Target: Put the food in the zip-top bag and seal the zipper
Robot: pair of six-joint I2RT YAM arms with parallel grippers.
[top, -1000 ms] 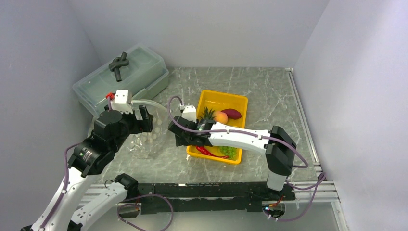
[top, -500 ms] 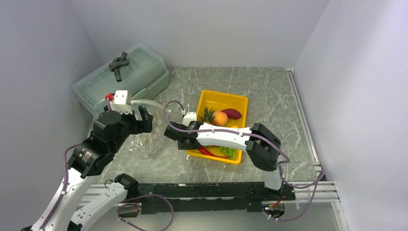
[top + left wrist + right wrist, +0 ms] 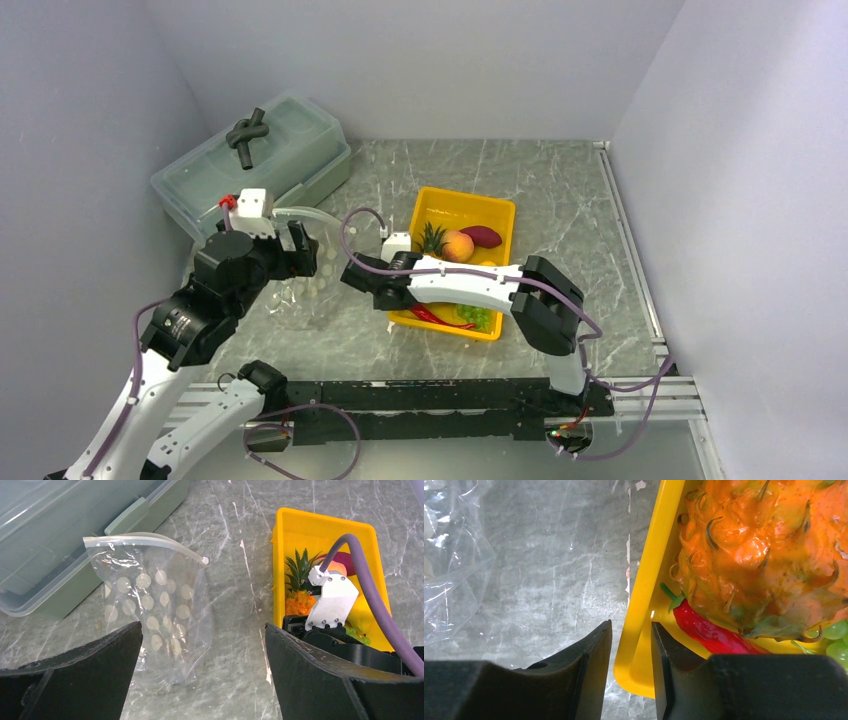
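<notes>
- The zip-top bag lies flat on the table. It sits between the lidded box and the yellow tray, and its mouth faces the box.
- The zipper runs along that far edge as a whitish strip. It bows a little, so the mouth looks unsealed, perhaps slightly agape.
- None of the food is in the bag. The pineapple, chili, grapes, peach and dark purple piece all sit in the tray.
- The left claw hangs over the bag with its fingers spread wide and nothing between them.
- The right claw has its fingers drawn close together astride the tray's left wall, one outside and one inside. It appears to pinch the wall rather than any food.
- The bag will likely handle as thin, light, slippery film. It should crumple or slide if pushed, and it will not hold its mouth open unaided.
- The best hold is probably the zipper strip (the only stiff part), with one lip pinched near an end so the other sags away.
- The toys look light and fairly firm. The pineapple's knobbly body offers grip across its middle, which seems safer than the thin crown.
- The chili lies low against the wall and half under the pineapple, so it looks awkward to take first.
</notes>
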